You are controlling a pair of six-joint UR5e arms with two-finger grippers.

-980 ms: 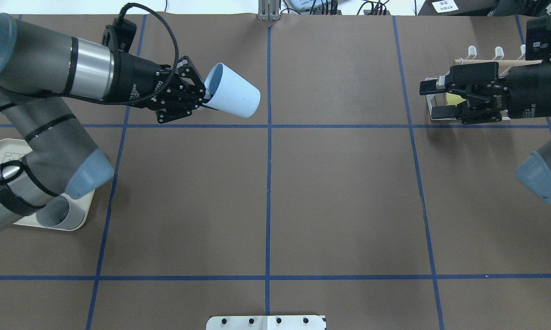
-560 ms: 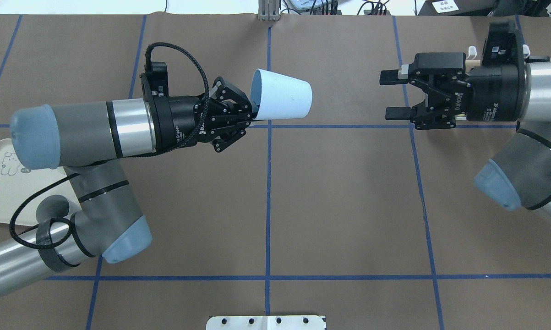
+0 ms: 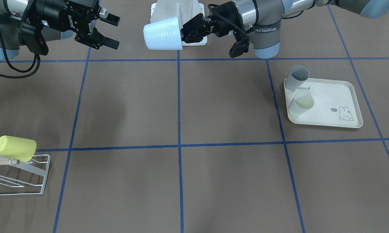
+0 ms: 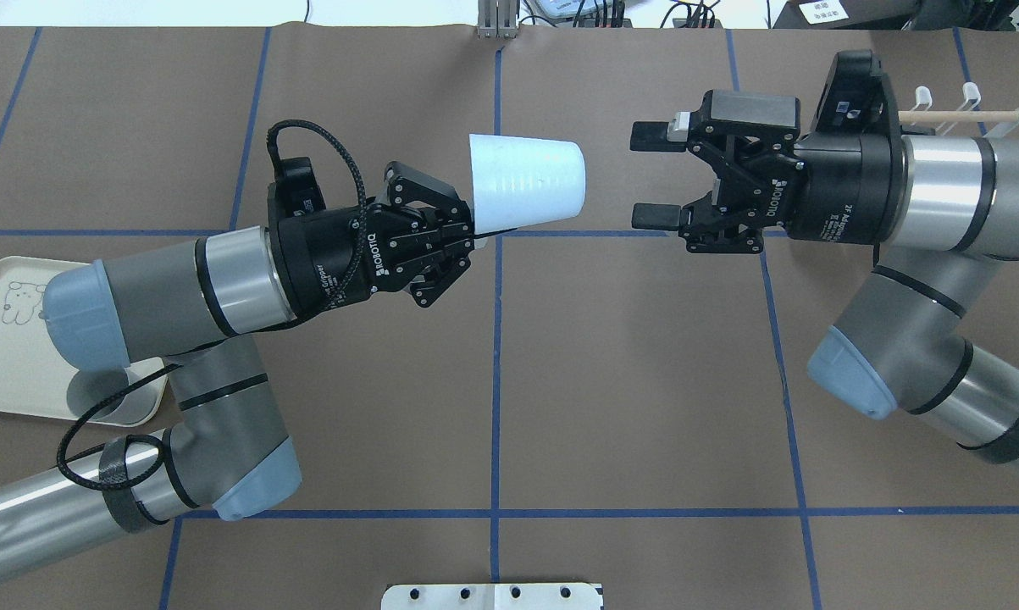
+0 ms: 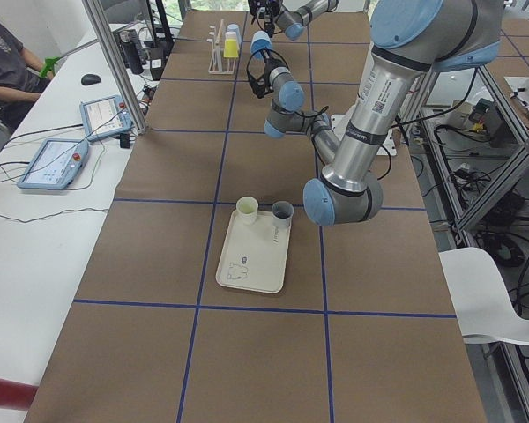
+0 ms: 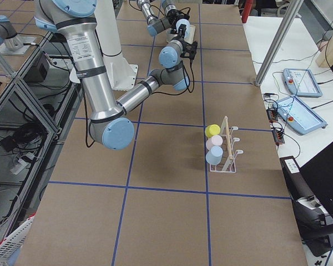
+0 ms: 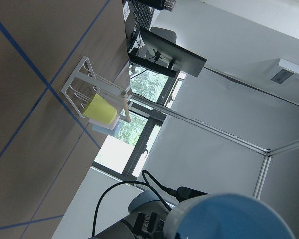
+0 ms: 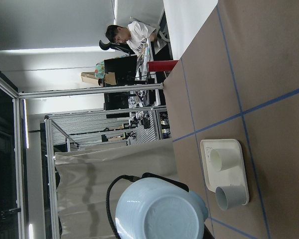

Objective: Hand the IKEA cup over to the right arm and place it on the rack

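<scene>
Left gripper [image 4: 473, 230] offers IKEA cup [image 4: 526, 182]; handover pending

Front-facing: the left gripper [image 3: 182, 34] is clamped on the pale-blue IKEA cup [image 3: 163, 34] at its rim, airborne. The right gripper [image 3: 113, 31] faces its base, jaws apart.
Overhead: a gap separates them, so handover and racking remain.
Right side: the rack [image 6: 228, 149], carrying three cups [image 6: 213, 144], stands at the right end of the brown, blue-taped table [image 6: 166, 160]; an operator desk [image 6: 277, 50] lies beyond.

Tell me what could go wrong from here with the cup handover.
1. The left gripper pinches the cup only at its rim, so the cup may tilt or slip when the right gripper, open and apart from it, closes on it.
2. The rack already bears three cups, so the free place may be tight.
</scene>
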